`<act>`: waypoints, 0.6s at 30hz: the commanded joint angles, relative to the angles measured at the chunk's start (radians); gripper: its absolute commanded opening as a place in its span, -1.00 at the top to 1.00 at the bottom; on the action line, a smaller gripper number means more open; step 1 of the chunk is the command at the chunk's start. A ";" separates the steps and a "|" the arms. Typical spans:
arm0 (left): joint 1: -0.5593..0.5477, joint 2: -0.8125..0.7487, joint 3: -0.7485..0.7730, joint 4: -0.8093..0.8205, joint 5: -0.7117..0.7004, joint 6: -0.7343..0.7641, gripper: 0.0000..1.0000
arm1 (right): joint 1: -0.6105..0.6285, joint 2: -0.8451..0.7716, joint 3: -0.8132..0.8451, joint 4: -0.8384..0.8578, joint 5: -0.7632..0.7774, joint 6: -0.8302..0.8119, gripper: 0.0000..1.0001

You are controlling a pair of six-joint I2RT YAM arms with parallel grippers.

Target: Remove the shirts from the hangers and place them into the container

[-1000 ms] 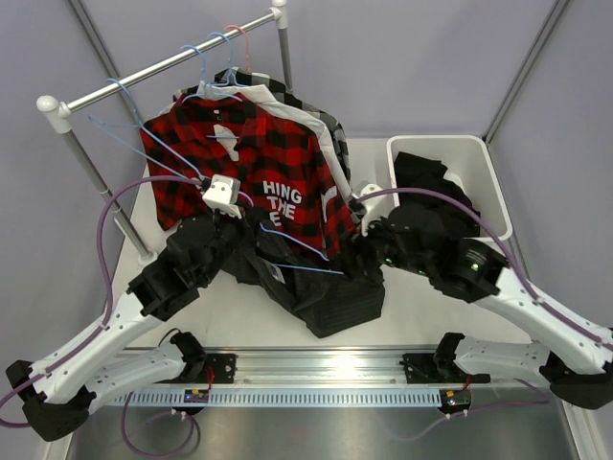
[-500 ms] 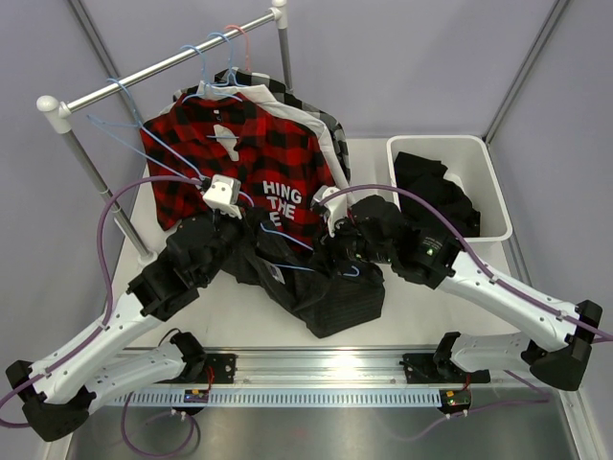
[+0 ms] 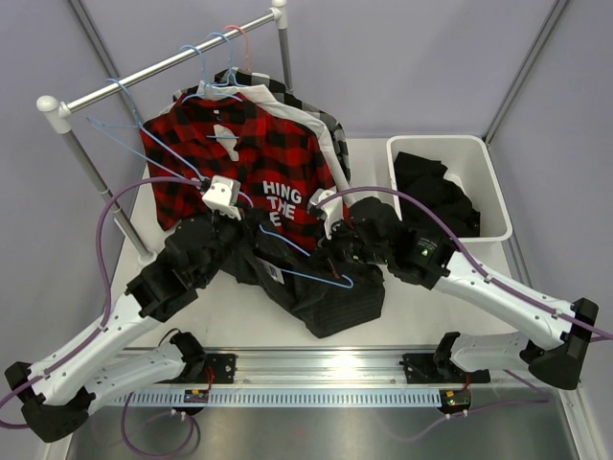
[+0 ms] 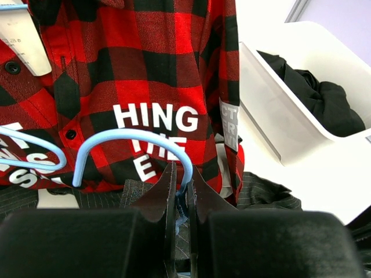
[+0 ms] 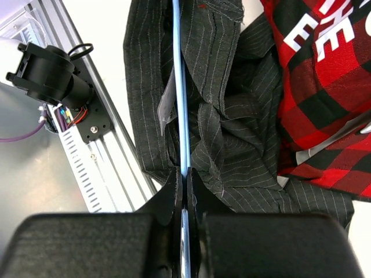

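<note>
Left end effector (image 4: 181, 175) is clamped on the hook of the light-blue hanger (image 4: 133, 134). Right end effector (image 5: 183, 175) is pinched shut on its straight bar. From my top view the hanger's long axis runs diagonally, hook end upper-left, far end lower-right. It lies over the pinstriped shirt (image 3: 337, 303), crumpled on the bench (image 3: 421, 316) left of the container (image 3: 499, 196).
</note>
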 commanded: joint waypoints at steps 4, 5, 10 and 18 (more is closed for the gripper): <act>0.003 -0.045 0.038 0.061 0.007 0.000 0.97 | -0.002 -0.050 -0.021 0.029 0.011 0.013 1.00; 0.003 -0.050 0.041 0.057 0.011 0.000 0.78 | 0.000 -0.056 -0.023 0.029 0.015 0.015 1.00; 0.003 -0.074 0.064 0.017 0.022 0.004 -0.07 | 0.000 -0.079 -0.032 0.021 0.034 0.016 1.00; 0.003 -0.113 0.123 -0.167 0.042 -0.019 -0.57 | 0.000 -0.108 -0.047 0.006 0.052 0.013 1.00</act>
